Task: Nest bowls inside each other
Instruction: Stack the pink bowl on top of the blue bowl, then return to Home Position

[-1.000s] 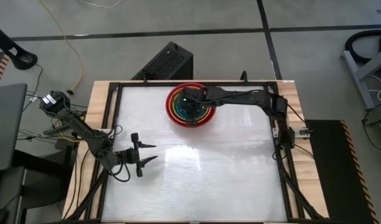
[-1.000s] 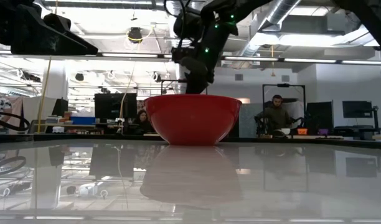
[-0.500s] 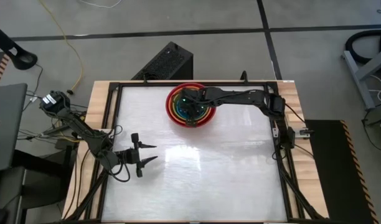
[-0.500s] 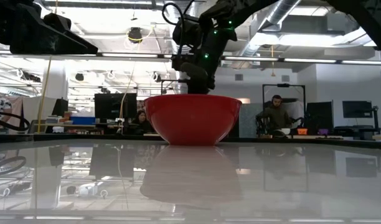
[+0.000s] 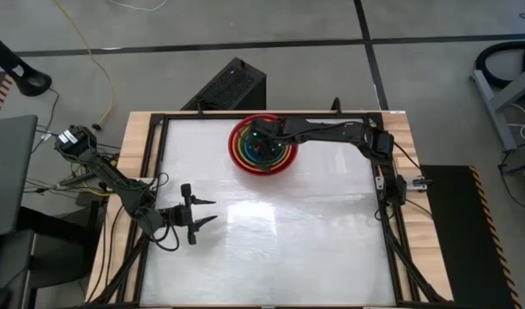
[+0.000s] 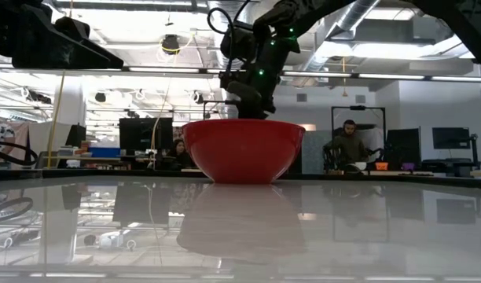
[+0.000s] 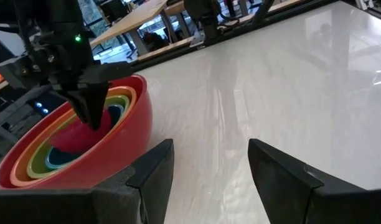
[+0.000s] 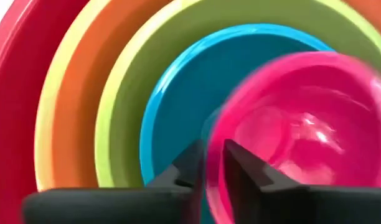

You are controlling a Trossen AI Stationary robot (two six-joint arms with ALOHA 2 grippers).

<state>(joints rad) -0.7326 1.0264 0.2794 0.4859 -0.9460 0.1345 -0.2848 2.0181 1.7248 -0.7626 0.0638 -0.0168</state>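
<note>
The red bowl (image 6: 240, 149) stands near the table's far edge, with the orange (image 8: 72, 106), lime green (image 8: 128, 93) and teal (image 8: 178, 99) bowls nested in it. The pink bowl (image 8: 302, 124) lies tilted inside the teal one. My right gripper (image 8: 213, 158) points steeply down into the stack, its fingers a narrow gap apart, one on either side of the pink bowl's rim. My left gripper (image 5: 207, 212) hovers open near the table's left edge, nothing between its fingers. My right gripper has the pink bowl's rim (image 8: 210, 134) in the gap between its fingers, one finger inside the bowl and one outside, coming from above. The pink bowl is blurred, and I cannot tell whether the fingers touch it. The bowl leans inside the teal bowl.
The white tabletop (image 5: 271, 240) is framed by a black rail. A black box (image 5: 228, 86) stands on the floor past the far edge. In the low view, people sit at desks in the room behind the table.
</note>
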